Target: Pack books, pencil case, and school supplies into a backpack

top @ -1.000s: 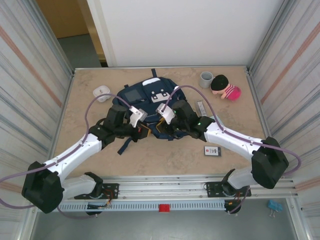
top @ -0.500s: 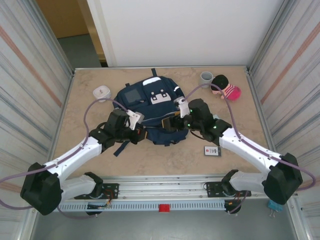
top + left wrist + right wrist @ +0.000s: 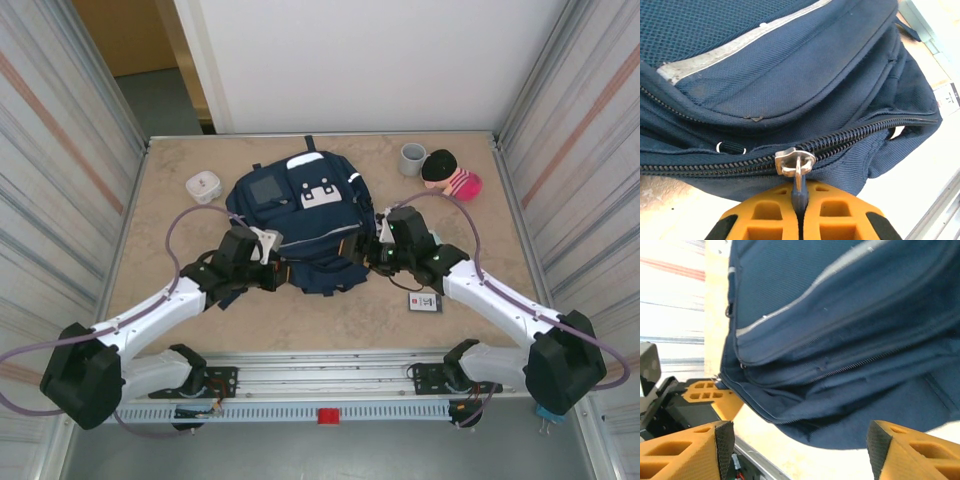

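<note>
The navy backpack (image 3: 300,215) lies flat mid-table, front pocket up. My left gripper (image 3: 278,272) sits at its near left edge, shut on the dark zipper pull (image 3: 799,187) that hangs from the metal slider (image 3: 794,161) of the main zip; the orange fingers (image 3: 840,210) press together. My right gripper (image 3: 374,250) hovers at the backpack's (image 3: 840,340) near right corner, open (image 3: 800,450), with nothing between its fingers. A black rectangle with a white label (image 3: 425,301), one of the school supplies, lies on the table right of the bag. Books and pencil case are out of view.
A rounded white box (image 3: 204,185) stands left of the backpack. A grey cup (image 3: 412,158) and a plush doll (image 3: 450,175) sit at the back right. Metal walls close in both sides, and a rail (image 3: 330,385) runs along the near edge.
My right gripper has opened, let go of the backpack and pulled back to the right. The left gripper moved nearer with the zipper pull, and the bag now lies flatter.
</note>
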